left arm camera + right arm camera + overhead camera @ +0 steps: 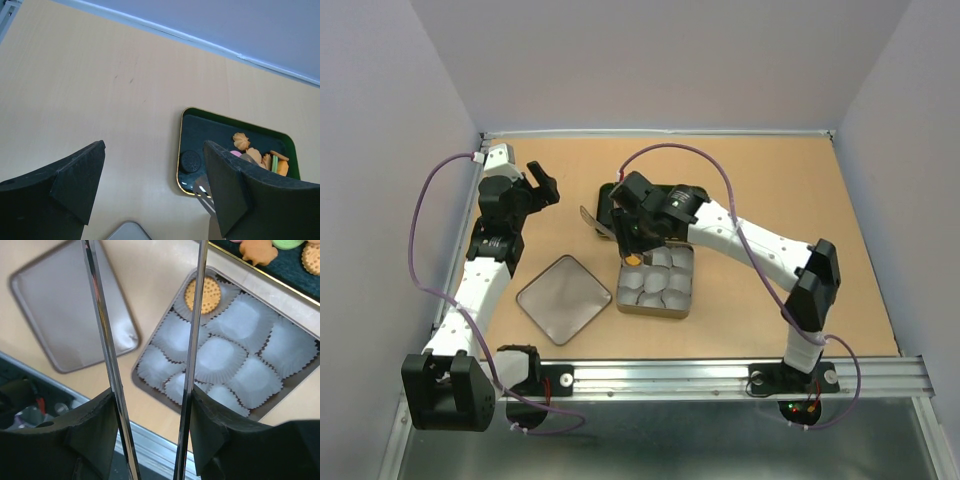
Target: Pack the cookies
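An orange round cookie lies in a white paper cup in the corner of the metal tin, which also shows in the top view as the tin. My right gripper is part open around metal tongs, whose two arms stand apart above that cookie. More cookies, orange, pink and green, plus a black one, sit on the black tray. My left gripper hangs open over bare table left of the tray, holding nothing.
The tin is lined with several white paper cups. Its flat grey lid lies on the table left of the tin. The right arm covers much of the black tray in the top view. White walls bound the table.
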Tool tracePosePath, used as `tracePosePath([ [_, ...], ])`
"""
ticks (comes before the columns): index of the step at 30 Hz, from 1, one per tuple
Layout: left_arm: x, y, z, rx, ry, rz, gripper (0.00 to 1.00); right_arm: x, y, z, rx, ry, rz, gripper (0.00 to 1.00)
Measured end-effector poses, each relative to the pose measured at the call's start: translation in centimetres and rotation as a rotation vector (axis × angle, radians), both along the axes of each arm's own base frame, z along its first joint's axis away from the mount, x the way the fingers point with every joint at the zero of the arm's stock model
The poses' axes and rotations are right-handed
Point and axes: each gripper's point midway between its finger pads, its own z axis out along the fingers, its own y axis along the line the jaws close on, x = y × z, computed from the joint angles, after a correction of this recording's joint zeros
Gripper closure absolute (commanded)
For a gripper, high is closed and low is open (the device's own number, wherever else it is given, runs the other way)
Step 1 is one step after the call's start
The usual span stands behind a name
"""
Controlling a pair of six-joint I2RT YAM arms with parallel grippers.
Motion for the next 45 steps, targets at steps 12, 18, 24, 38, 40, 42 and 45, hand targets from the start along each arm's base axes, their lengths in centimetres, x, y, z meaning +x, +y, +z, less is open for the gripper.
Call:
tracePosePath([
  [12,0.0,-0.2,0.1,-0.004,-0.004,-0.014,0.10,4.8,-2.1,-5.9,-0.168,0.061,-0.052,0.50],
  [18,0.0,-0.2,0.1,-0.012,-0.004,-0.020,0.10,5.3,-1.8,-6.4,-0.175,0.064,-0.037,0.51],
  [24,0.0,-0.1,0.2,-0.017,-0.004,-0.020,0.10,5.1,-1.6,-7.0,-0.181,0.078,-0.021,0.51],
  [38,0.0,-0.1,0.2,-0.030,-0.004,-0.028,0.12,4.9,-0.9,-9.6,-0.210,0.134,0.014,0.51],
  [40,0.0,-0.1,0.2,-0.032,-0.003,-0.027,0.12,5.0,-0.7,-9.3,-0.202,0.130,0.016,0.51],
  [42,0.0,-0.1,0.2,-0.033,-0.003,-0.027,0.12,5.2,-0.4,-8.7,-0.185,0.123,0.022,0.51],
  [45,0.0,-0.1,0.2,-0.033,-0.003,-0.027,0.12,5.3,0.0,-8.1,-0.167,0.116,0.025,0.51],
])
